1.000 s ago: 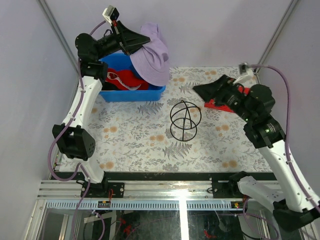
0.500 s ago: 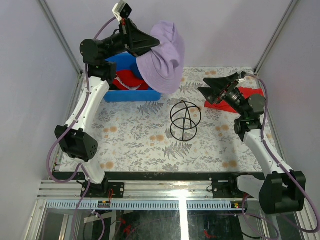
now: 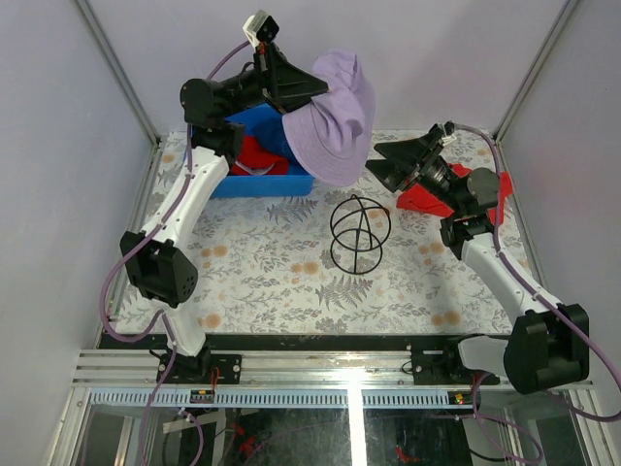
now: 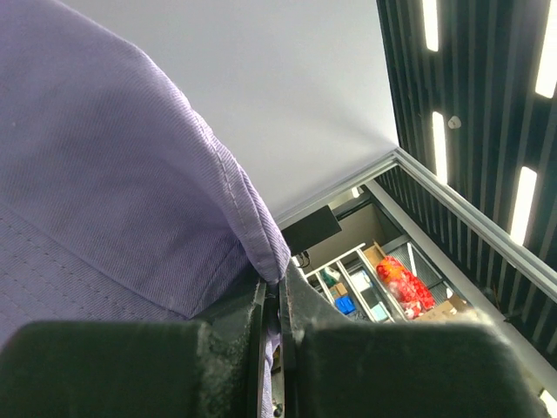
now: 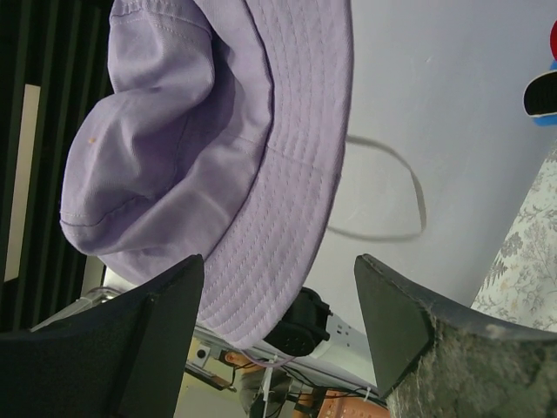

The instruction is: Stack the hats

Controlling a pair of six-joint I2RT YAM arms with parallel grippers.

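a pale-walled enclosure with metal corner posts is surrounding a table (image 3: 252, 282) covered in a grey-and-orange fern-print cloth. the left gripper (image 3: 325, 92) is reaching high over the far side of the table, its two black fingers (image 4: 261, 335) pressed together on the stitched brim of a soft lavender fabric bucket hat (image 3: 337, 121). the hat is hanging in the air from that pinch, its brim drooping and its hollow inside facing down, above the gap between a blue plastic bin (image 3: 291, 183) and a black wire dome stand (image 3: 359, 233). it is touching neither of them.

the right gripper (image 3: 380, 160) is pointing leftward at the hat from just beside it, with its fingers (image 5: 165, 340) spread wide apart and nothing between them; in the right wrist view the hat's brim and crown (image 5: 218, 157) are filling the space ahead of the open jaws. a flat red cloth (image 3: 422, 201) is lying on the table under the right arm.

inside the bin, at the far left, a crumpled red fabric hat (image 3: 254, 155) is resting. the wire stand is standing upright near the middle of the table.
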